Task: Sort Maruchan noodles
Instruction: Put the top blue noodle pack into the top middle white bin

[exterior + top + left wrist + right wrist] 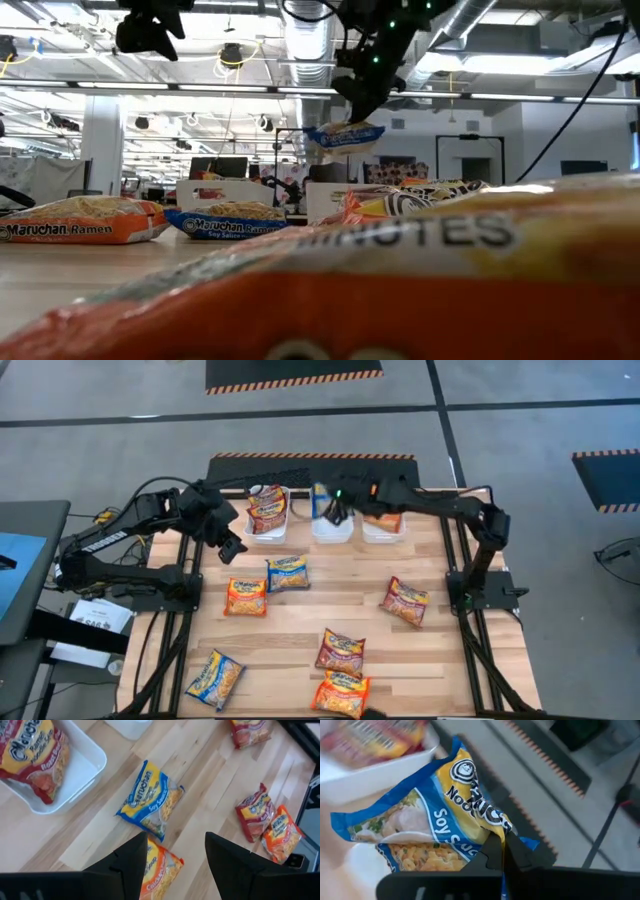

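This looks like a robotics lab set inside a large open-plan office or industrial hall. The low view shows exposed silver ducting (305, 40), pipes and rows of strip lights under a high ceiling, white columns (103, 140), and dark monitors (222, 166) on distant desks, though that far part is too small to read well. From above, the pale wooden surface (330, 610) sits on a grey floor (100, 440) marked with black lines and orange-and-black hazard-striped mats (292, 374).
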